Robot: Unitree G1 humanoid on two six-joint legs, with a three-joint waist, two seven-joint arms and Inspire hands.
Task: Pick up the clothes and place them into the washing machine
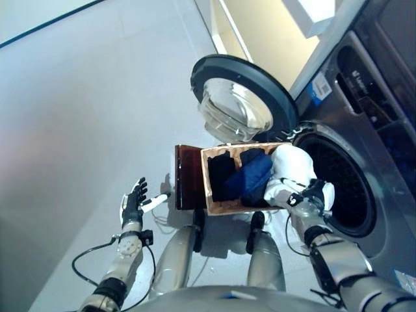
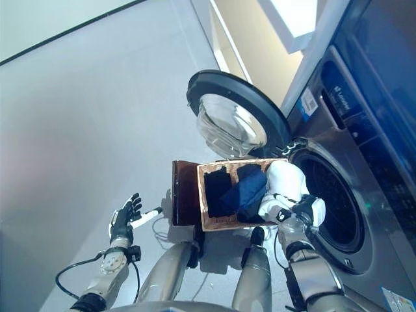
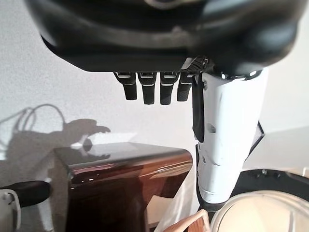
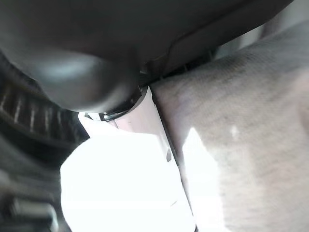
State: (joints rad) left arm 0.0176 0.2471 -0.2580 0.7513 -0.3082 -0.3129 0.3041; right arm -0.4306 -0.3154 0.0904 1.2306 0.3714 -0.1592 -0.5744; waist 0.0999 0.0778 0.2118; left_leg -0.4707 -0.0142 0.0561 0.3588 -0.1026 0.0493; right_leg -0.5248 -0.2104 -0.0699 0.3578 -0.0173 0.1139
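A white garment [image 1: 292, 166] is bunched at the basket's right end, at the rim of the washing machine's open drum [image 1: 344, 188]. My right hand [image 1: 317, 195] is curled into its lower part and grips it; the cloth [image 4: 241, 121] lies against the thumb in the right wrist view. The wicker basket [image 1: 207, 182] on the dark brown box [image 1: 188, 175] holds a black garment [image 1: 221, 172] and a blue garment [image 1: 253, 175]. My left hand [image 1: 133, 201] is open and empty over the floor, left of the box, with straight fingers [image 3: 152, 89].
The machine's round glass door [image 1: 240, 97] stands wide open behind the basket. The brown box also shows in the left wrist view [image 3: 120, 179]. Grey floor [image 1: 78, 117] stretches to the left.
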